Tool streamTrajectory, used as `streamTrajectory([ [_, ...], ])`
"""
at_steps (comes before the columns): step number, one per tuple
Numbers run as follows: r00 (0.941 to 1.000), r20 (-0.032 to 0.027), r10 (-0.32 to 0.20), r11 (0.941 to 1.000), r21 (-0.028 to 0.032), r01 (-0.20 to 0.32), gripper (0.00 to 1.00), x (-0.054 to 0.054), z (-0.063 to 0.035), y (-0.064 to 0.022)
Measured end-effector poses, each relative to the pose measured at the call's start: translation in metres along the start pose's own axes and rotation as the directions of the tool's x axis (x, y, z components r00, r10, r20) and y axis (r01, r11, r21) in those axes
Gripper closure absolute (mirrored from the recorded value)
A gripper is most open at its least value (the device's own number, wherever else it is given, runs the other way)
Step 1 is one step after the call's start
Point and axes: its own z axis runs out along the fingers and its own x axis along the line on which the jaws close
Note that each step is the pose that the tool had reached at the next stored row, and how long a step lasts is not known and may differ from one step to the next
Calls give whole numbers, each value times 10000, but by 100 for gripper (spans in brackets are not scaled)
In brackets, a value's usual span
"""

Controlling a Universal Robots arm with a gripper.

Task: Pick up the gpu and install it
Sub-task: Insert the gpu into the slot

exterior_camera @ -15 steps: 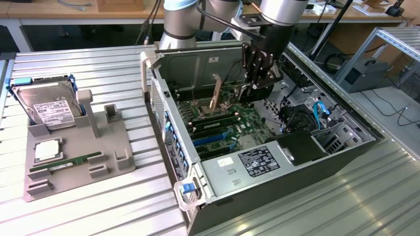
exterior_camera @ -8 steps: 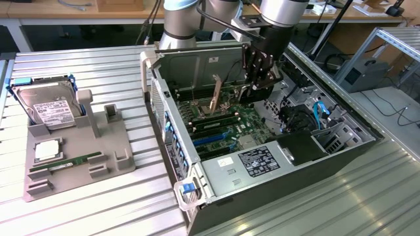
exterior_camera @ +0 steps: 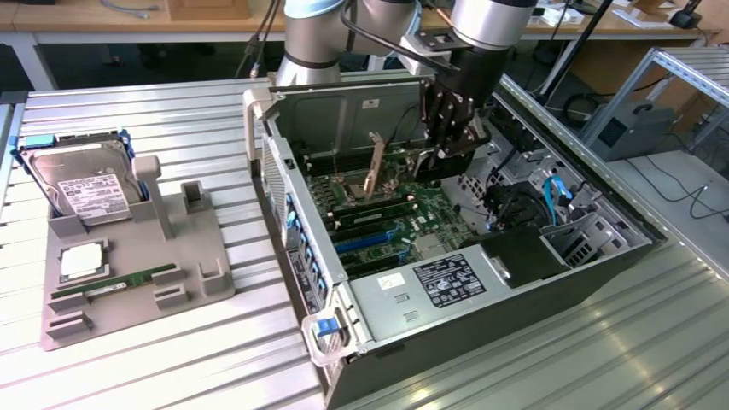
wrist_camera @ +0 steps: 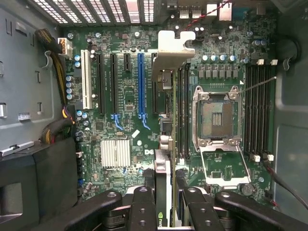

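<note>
Over the motherboard (wrist_camera: 126,91), the end effector (wrist_camera: 166,198) clamps the gpu (wrist_camera: 162,171), Nvidia logo showing.

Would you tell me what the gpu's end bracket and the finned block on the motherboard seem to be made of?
The bracket on the gpu looks like bare sheet metal: pale silvery, flat, with bent edges. The finned block is probably aluminium, matte silver-white, going by its fine parallel ribs.
</note>
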Motion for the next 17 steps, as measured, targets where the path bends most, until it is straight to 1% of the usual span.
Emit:
streamTrajectory([
  [17, 10000, 0, -3, 10000, 0, 3, 73, 19, 44, 1],
])
